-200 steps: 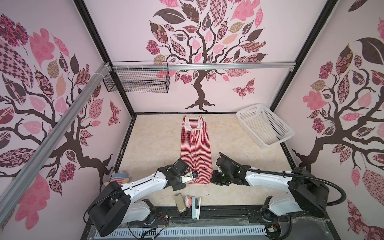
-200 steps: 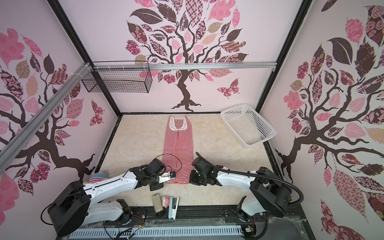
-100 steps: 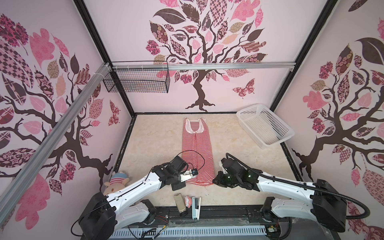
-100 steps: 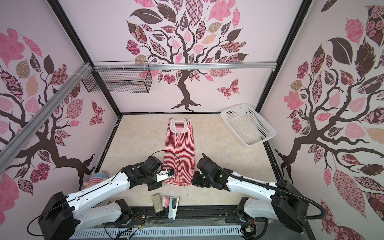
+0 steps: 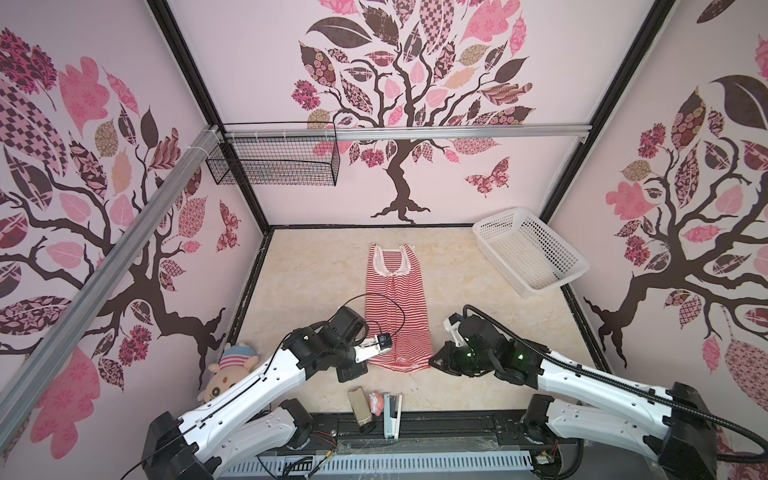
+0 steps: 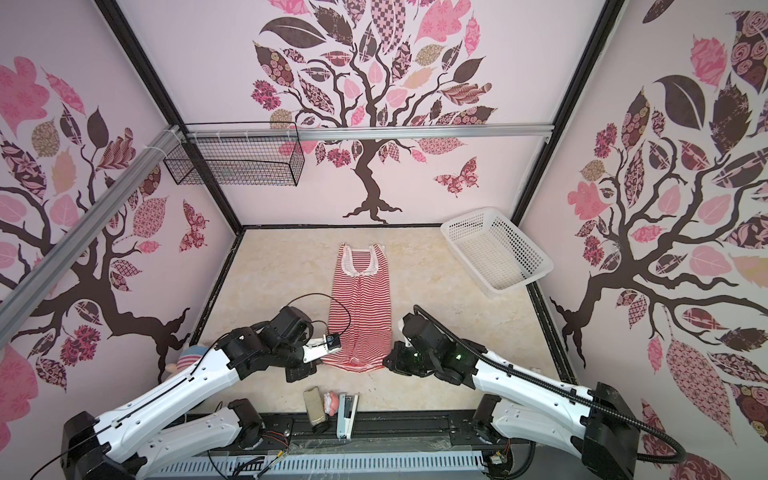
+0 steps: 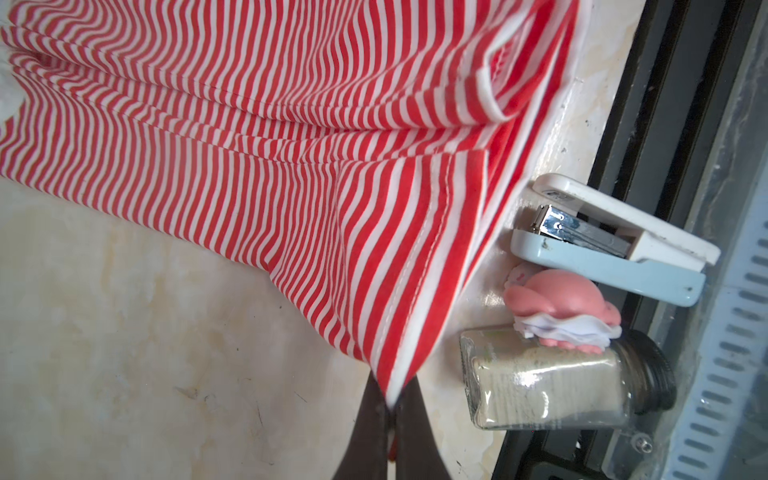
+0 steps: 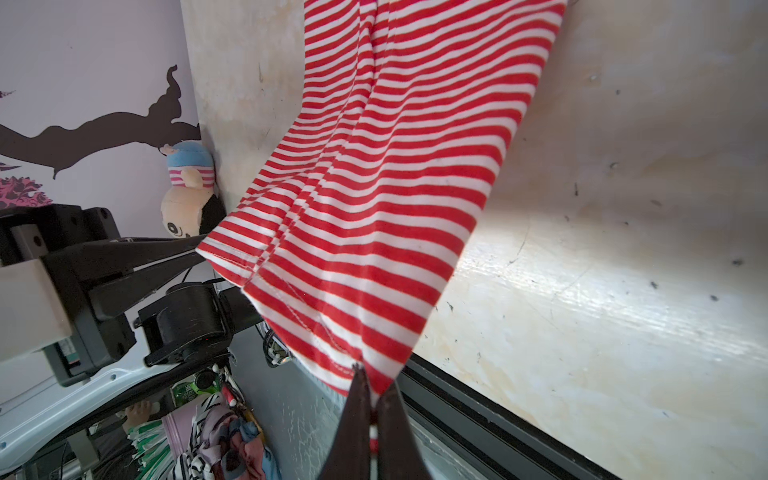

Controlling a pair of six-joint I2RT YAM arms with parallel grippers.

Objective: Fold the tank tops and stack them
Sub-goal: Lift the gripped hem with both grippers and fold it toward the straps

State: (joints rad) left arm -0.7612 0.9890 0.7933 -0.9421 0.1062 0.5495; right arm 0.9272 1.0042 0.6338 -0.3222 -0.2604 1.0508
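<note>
Beige marbled table (image 5: 311,282). On it: striped tank top (image 5: 395,299) lengthwise in the middle, near hem lifted; white basket (image 5: 496,262) far right; plush doll (image 5: 226,374) near left; jar (image 5: 360,405), pink toy (image 5: 377,402), stapler (image 5: 392,409) side by side at near edge.

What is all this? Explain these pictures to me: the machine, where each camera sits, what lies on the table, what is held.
Two white robot arms work at a beige table. Two pictures look down from overhead, side by side; the other two come from a camera on each wrist. A red-and-white striped tank top lies lengthwise, neck toward the back wall. The left hand and the right hand are each shut on one corner of its near hem, which is raised off the table; the wrist pictures show those pinches. Also there: a white basket at the back right, a plush doll at the front left corner, and a stapler, a pink toy and a jar along the front edge.
</note>
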